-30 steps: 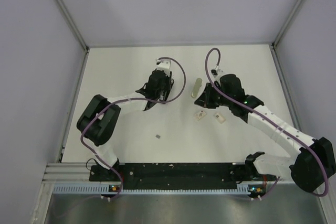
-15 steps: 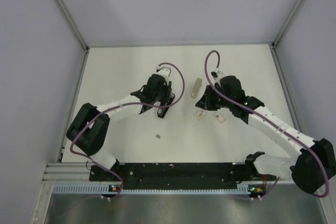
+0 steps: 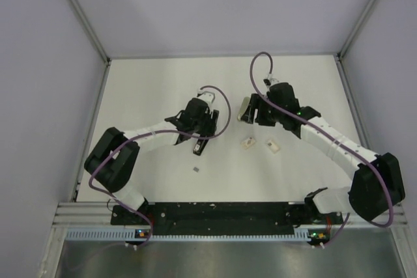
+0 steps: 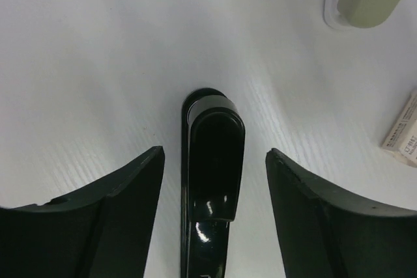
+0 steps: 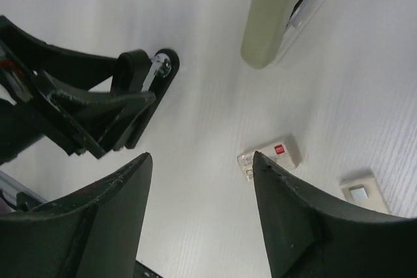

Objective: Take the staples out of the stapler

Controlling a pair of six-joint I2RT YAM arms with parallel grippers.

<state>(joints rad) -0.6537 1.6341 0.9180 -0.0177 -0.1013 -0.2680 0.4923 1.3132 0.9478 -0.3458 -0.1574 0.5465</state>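
Observation:
The slim glossy black stapler [image 4: 210, 161] lies flat on the white table between the fingers of my left gripper [image 4: 215, 153]. The fingers stand wide of it on both sides and do not touch it. From above, the stapler [image 3: 197, 148] pokes out toward the near side, just beyond my left gripper [image 3: 201, 131]. My right gripper [image 5: 201, 155] is open with only bare table between its fingers. In the top view my right gripper [image 3: 249, 114] hovers at the pale olive-grey bar [image 3: 244, 103]. Loose staples are not visible.
The olive-grey bar [image 5: 279, 11] lies ahead of the right fingers. Two small beige boxes [image 3: 247, 142] [image 3: 273, 146] sit near the table's middle; the left box [image 5: 270, 154] shows a red label. A tiny dark piece [image 3: 197, 170] lies toward the near edge.
Both grippers have opened. The left one slid toward the near right and let go of the stapler. The right one moved from the beige boxes up to the olive-grey bar.

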